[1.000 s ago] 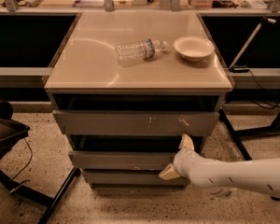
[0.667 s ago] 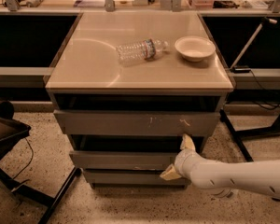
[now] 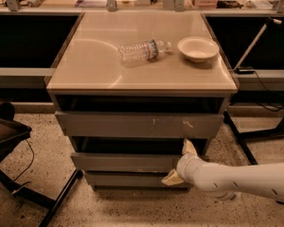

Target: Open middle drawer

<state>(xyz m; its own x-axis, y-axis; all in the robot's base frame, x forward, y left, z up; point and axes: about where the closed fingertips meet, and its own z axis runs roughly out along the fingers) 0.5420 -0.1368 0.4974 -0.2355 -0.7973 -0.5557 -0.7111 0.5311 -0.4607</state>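
Observation:
The middle drawer (image 3: 123,162) is a plain grey handleless front, second from the top of the cabinet, with a dark gap above it. It stands out a little further than the bottom front. My gripper (image 3: 181,162) on a white arm (image 3: 236,178) reaches in from the right to the drawer's right end. One pale finger (image 3: 188,148) points up over the drawer's top edge, the other (image 3: 173,177) lies across its lower edge. The drawer's right end is hidden behind the gripper.
The top drawer (image 3: 139,125) has white scratch marks. The narrow bottom drawer (image 3: 128,179) sits lowest. A plastic bottle (image 3: 143,50) lies on its side beside a white bowl (image 3: 198,48) on the cabinet top (image 3: 85,60). A chair base (image 3: 19,174) stands left, a stand leg (image 3: 241,141) right.

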